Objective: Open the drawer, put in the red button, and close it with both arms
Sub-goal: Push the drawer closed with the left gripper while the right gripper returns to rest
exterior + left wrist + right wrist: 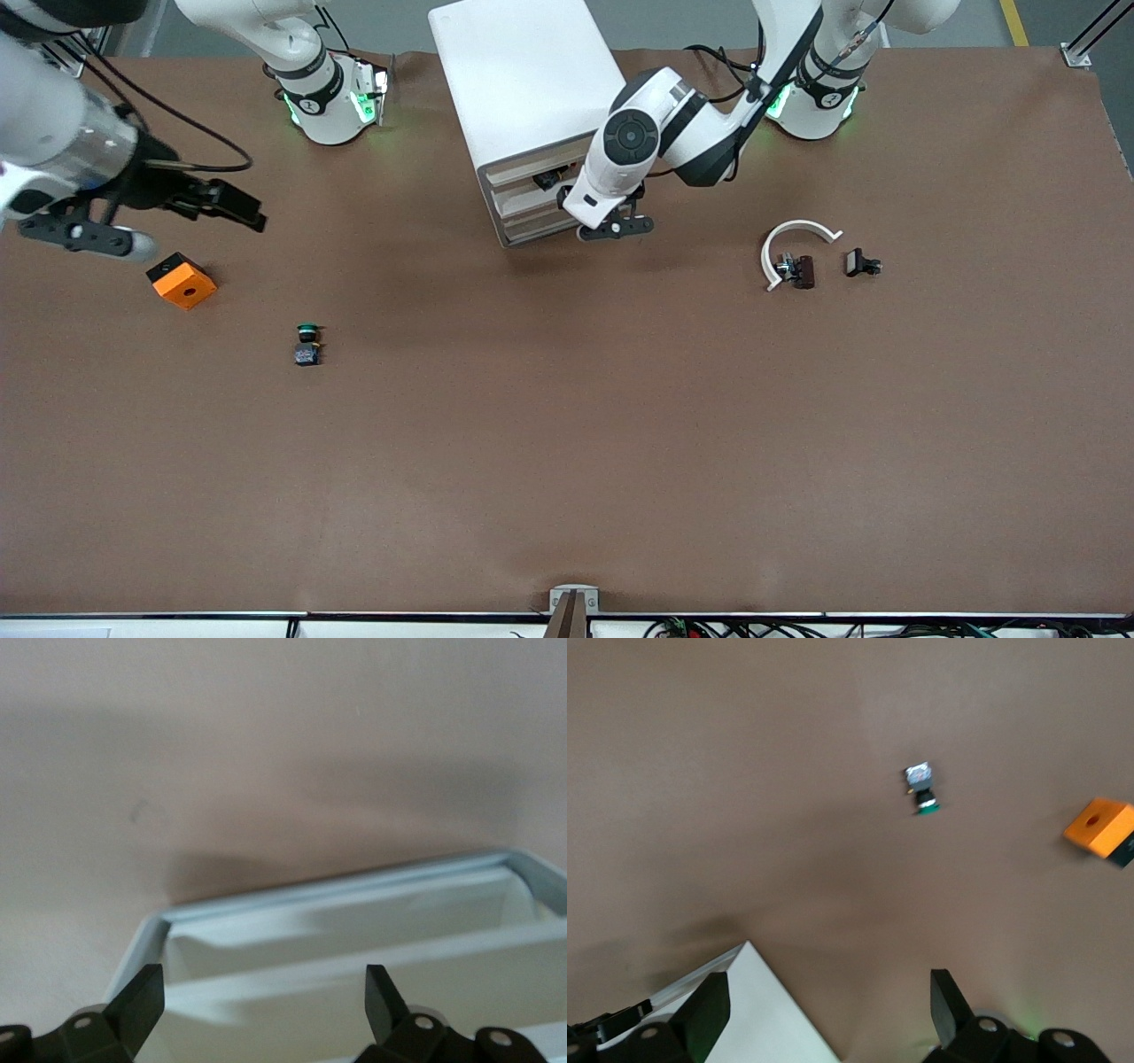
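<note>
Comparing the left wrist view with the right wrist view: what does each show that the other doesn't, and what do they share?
Only the left wrist view: the open left gripper just over a white drawer, whose rim and inner walls fill the lower part of the picture. Only the right wrist view: the green button, the orange cube, a corner of the white cabinet, and the open right gripper high over the table. Shared: the brown table, and no red button.

Cabinet [523, 97] top cut by front view's upper edge; its drawer fronts partly hidden by left arm [656, 133]. Small dark parts [802, 270] beside white arc [793, 239]: too small to identify.
</note>
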Robot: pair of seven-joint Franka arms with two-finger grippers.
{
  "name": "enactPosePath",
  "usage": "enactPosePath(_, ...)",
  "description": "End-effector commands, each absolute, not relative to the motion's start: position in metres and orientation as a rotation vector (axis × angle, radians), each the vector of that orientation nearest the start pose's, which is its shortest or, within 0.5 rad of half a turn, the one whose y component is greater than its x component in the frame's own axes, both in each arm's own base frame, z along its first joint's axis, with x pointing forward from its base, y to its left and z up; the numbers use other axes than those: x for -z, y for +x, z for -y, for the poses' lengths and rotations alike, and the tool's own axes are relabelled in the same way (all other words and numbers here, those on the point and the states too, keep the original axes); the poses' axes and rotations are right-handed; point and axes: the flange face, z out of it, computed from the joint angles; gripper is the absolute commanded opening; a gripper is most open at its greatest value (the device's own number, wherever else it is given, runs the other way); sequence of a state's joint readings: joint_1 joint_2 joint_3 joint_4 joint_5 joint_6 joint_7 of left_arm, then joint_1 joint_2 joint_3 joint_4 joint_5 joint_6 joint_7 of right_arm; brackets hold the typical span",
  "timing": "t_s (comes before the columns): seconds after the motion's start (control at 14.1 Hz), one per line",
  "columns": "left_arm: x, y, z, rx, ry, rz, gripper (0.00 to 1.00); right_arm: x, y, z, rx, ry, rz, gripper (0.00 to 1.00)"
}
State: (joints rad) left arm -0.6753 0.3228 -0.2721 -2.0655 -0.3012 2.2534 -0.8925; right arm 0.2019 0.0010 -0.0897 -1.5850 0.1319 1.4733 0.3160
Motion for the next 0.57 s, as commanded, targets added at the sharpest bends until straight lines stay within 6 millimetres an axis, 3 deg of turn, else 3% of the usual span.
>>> enactPosePath(0.0, -0.278, 0.308, 0.481, -0.506, -3.17, 0.247, 1.0, -0.612, 0.537, -0.036, -0.161, -3.03, -0.205, 1.0)
enactPosePath(0.28, -0.273, 0.292, 0.485, -0.528, -3.151, 0.234, 1.0, -0.615, 0.543, 0.003, -0.094, -3.081, -0.105, 1.0)
enactPosePath(0.5, -0.275, 0.311, 0.477, -0.519, -3.159, 0.288, 1.0, -0.623, 0.544, 0.019, -0.059, -3.117, -0.071, 1.0)
